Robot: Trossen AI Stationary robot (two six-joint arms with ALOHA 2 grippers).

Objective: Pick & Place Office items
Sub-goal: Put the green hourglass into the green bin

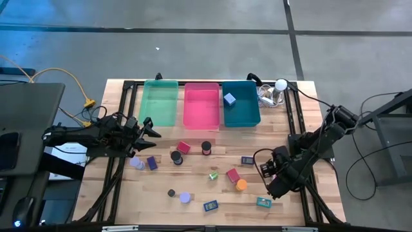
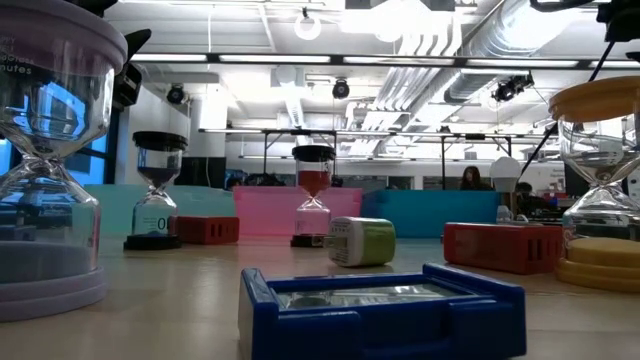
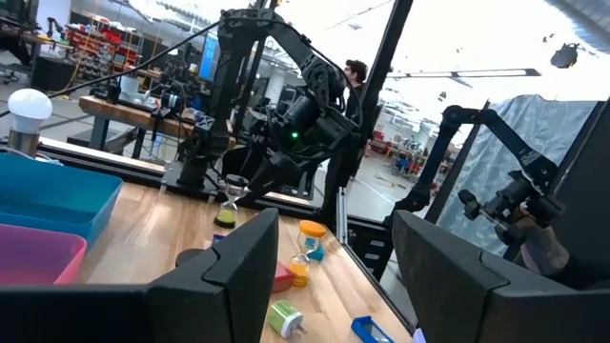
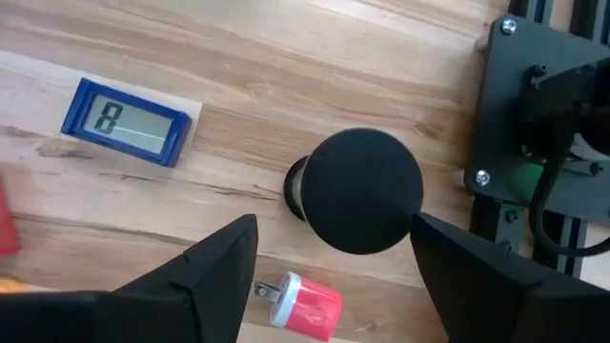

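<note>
**A:** What step is this?

**B:** I'd say a pick, before the grasp. The right gripper (image 4: 334, 238) hangs over a black timer (image 4: 362, 191) near the table's right rail. Its fingers are spread to either side of the round top, with a visible gap only on the left, so nothing is held.

**A:** And the left?

**B:** The left gripper (image 1: 154, 127) waits in front of the green bin (image 1: 160, 103), fingers apart and empty.

**A:** What does the next move call for?

**B:** Probably lowering straight down until the fingers flank the timer's top, then closing. A pink plug (image 4: 305, 302) lies just beside it and a blue display (image 4: 131, 121) is near, so the descent should stay centred. Then the timer has to be carried to a bin.

**A:** Counts?

**B:**
- **Bins:** three, counting the green one, the pink bin (image 1: 201, 105) and the teal bin (image 1: 241, 106).
- **Already binned:** one blue block (image 1: 230, 98), in the teal bin.
- **Loose on the table, seen from above:** thirteen.
  - three black-topped pieces
  - two lavender discs
  - two red blocks
  - two blue pieces
  - one purple block
  - one green piece
  - one orange disc
  - one teal piece
- **Under the right arm:** the black timer and the pink plug, which don't show from above.

So most of the job remains.
</note>
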